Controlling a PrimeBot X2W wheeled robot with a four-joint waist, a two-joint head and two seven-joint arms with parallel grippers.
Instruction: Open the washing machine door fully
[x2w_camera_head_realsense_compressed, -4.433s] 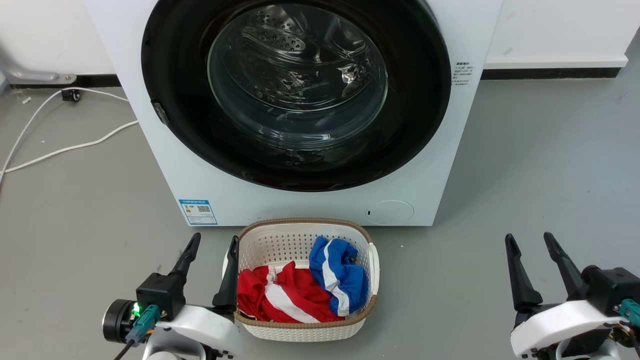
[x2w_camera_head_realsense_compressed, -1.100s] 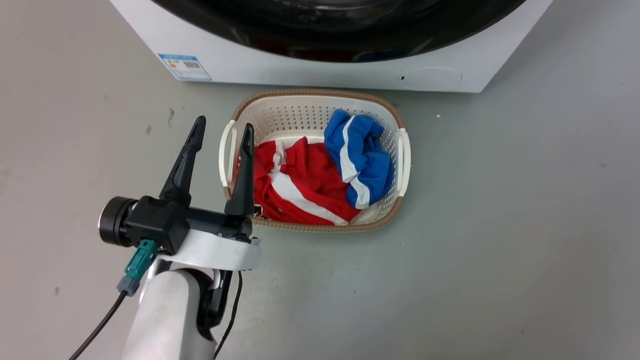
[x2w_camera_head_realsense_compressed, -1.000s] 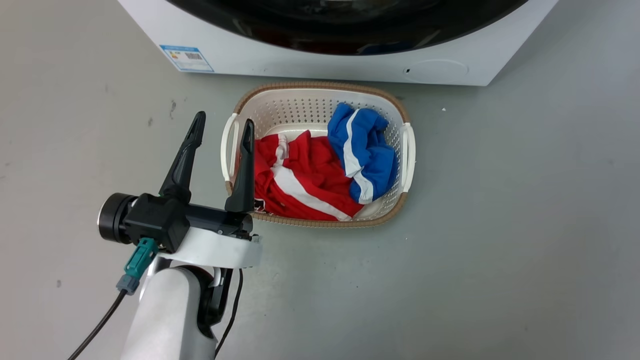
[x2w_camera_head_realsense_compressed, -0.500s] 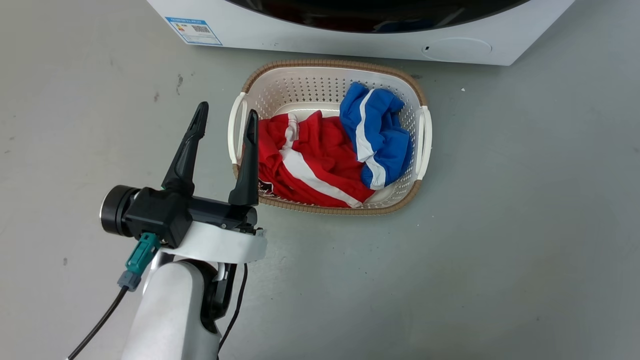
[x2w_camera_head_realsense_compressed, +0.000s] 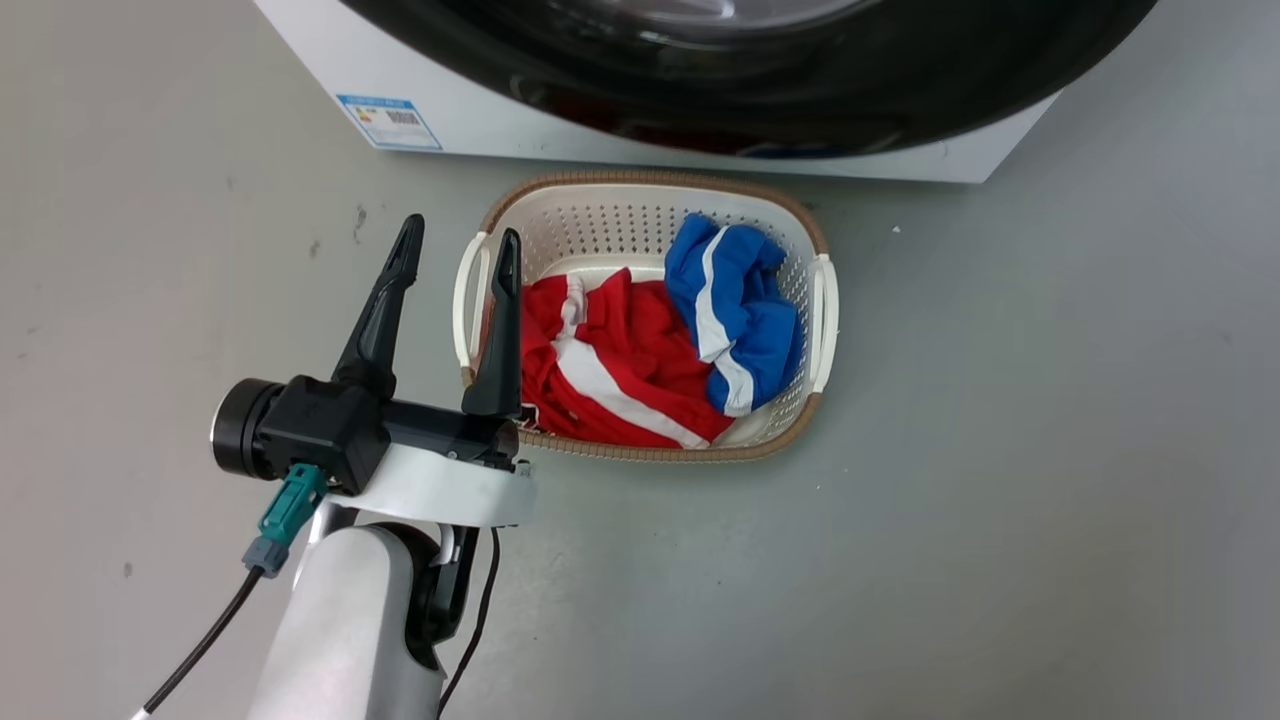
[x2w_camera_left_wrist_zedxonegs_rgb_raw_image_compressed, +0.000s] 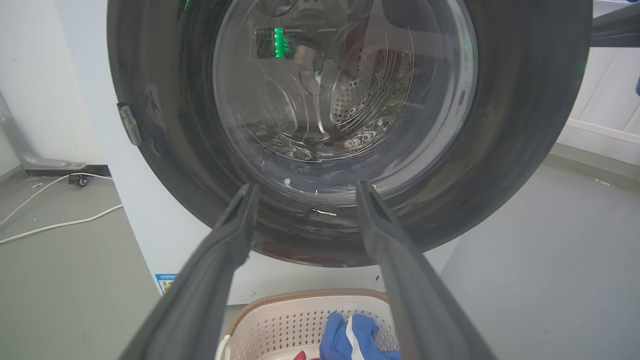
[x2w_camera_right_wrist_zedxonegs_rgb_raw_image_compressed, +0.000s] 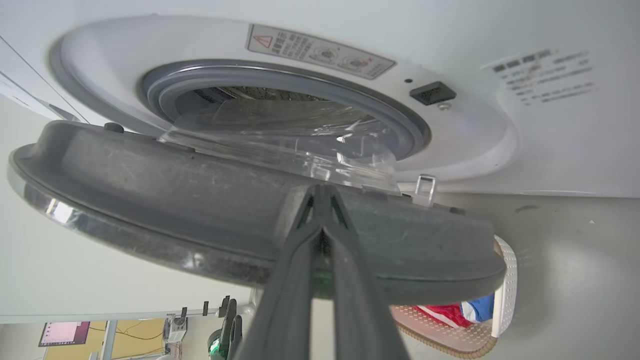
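Two pincers, two states: our right pincer (x2w_camera_right_wrist_zedxonegs_rgb_raw_image_compressed: 320, 192) has its fingers drawn together on the rim of the door (x2w_camera_right_wrist_zedxonegs_rgb_raw_image_compressed: 150, 200), just beside the latch hook (x2w_camera_right_wrist_zedxonegs_rgb_raw_image_compressed: 425, 187). Our left pincer (x2w_camera_head_realsense_compressed: 461, 229) hangs wide, holding nothing, next to the basket (x2w_camera_head_realsense_compressed: 822, 300) on the floor (x2w_camera_head_realsense_compressed: 1000, 500).

The door stands ajar, angled partway out from the machine (x2w_camera_right_wrist_zedxonegs_rgb_raw_image_compressed: 550, 125), with the grey ring (x2w_camera_right_wrist_zedxonegs_rgb_raw_image_compressed: 280, 80) showing behind it. We judge the door stiff and fairly heavy, free to swing only along its own arc. Its glossy face is likely slippery, and the glass is best left untouched. The rim on the latch side seems the right hold, since it gives the most leverage. The basket sits low, apparently beneath the door's swing.
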